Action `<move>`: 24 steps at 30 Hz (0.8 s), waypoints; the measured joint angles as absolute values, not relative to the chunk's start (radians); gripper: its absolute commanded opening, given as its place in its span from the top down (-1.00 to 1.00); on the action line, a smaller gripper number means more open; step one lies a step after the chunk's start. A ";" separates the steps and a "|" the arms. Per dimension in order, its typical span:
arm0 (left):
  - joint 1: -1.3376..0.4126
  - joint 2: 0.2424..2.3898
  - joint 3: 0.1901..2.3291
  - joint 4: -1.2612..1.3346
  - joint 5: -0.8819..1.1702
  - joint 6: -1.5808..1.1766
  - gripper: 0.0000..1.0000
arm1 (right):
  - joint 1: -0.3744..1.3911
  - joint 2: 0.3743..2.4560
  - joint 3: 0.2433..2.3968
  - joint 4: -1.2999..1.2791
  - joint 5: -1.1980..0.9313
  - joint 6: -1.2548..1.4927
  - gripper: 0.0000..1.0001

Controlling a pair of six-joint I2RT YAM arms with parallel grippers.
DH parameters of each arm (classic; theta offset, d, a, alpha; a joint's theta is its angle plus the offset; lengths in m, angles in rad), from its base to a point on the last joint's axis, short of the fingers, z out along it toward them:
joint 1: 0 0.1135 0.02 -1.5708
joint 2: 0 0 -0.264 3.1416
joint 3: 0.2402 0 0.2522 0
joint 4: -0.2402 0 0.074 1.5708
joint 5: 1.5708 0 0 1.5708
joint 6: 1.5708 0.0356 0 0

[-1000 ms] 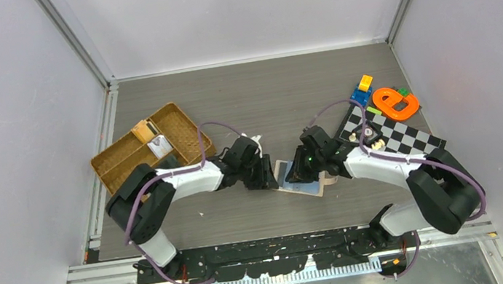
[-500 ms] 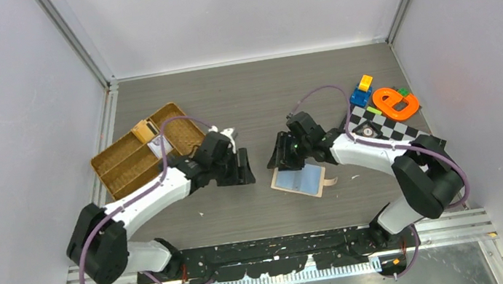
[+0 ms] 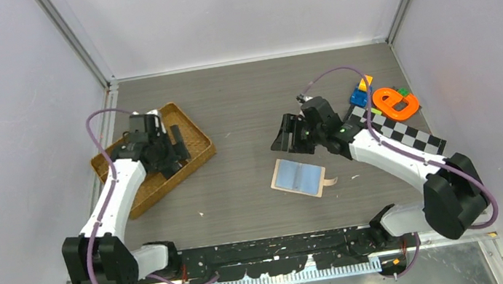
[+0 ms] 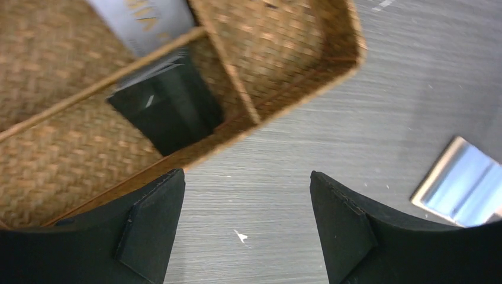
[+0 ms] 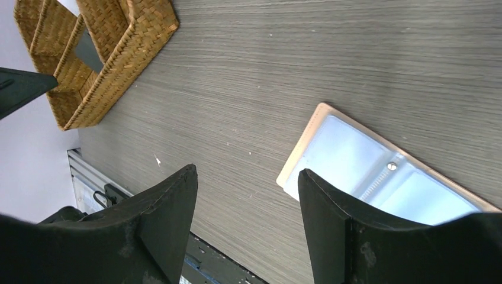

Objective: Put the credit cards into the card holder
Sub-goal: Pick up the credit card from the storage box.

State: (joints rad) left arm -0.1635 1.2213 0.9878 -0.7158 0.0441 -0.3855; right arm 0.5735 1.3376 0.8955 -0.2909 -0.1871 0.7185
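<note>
The main risk lies in the pick. A grey-silver card (image 4: 142, 21) lies low in a compartment of the brown wicker tray (image 3: 191, 150), tight against a woven divider. It is thin and flat, so fingers closing on it may slide off its edge. They may also catch on the weave or the divider and drag the light tray across the worktop (image 3: 244, 106). A dark flat thing (image 4: 169, 112) sits in the next compartment; whether it is the second card cannot be told.

A second risk is at the card holder (image 3: 299, 177). It lies unfolded and loose on the worktop, well apart from the tray, pale pockets facing up, with nothing pinning it. A card pushed into a pocket may shove the holder along instead of sliding in.

The left hand (image 4: 245, 183) hangs over the near edge of the tray, its fingers spread wide. Nothing is between them and they touch nothing. The right hand (image 5: 247, 174) hovers near the far side of the card holder, fingers also spread wide, empty and clear of it.
</note>
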 measured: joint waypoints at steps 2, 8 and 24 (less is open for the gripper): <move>-0.088 1.221 0.974 -0.712 0.051 -0.381 -0.58 | 0.551 1.313 0.880 -0.295 -0.194 0.710 -0.38; 0.067 1.221 0.900 -0.662 0.077 -0.392 -0.58 | 0.482 1.258 0.831 -0.321 -0.229 0.691 -0.39; 0.203 1.298 0.702 -0.303 0.117 -0.450 -0.20 | 0.414 1.218 0.779 -0.330 -0.300 0.680 -0.38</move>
